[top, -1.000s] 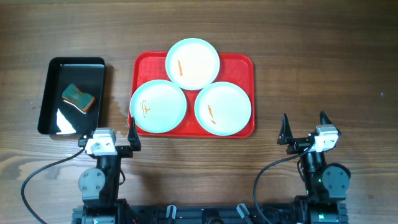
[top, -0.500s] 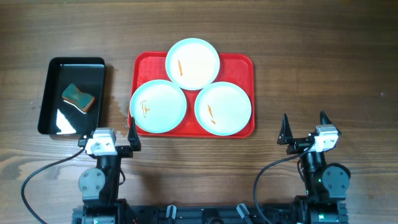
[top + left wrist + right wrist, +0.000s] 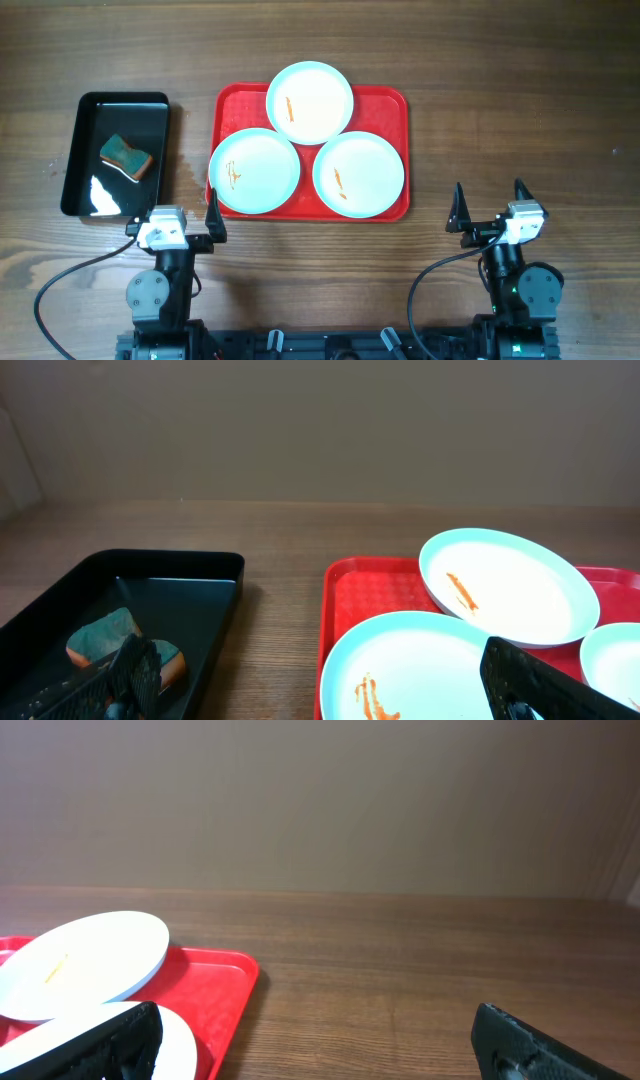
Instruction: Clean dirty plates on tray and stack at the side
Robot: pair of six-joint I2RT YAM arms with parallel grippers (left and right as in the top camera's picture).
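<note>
Three pale plates with orange smears lie on the red tray: one at the back, one front left, one front right. My left gripper stands open at the near edge, just left of the tray's front left corner. In the left wrist view its fingers frame the front left plate and the tray's rim. My right gripper is open to the right of the tray, nothing between its fingers. The right wrist view catches the back plate and the tray's corner.
A black rectangular bin sits left of the tray with a teal and orange sponge inside. The left wrist view shows the sponge behind my left finger. Bare wooden table lies right of the tray and beyond it.
</note>
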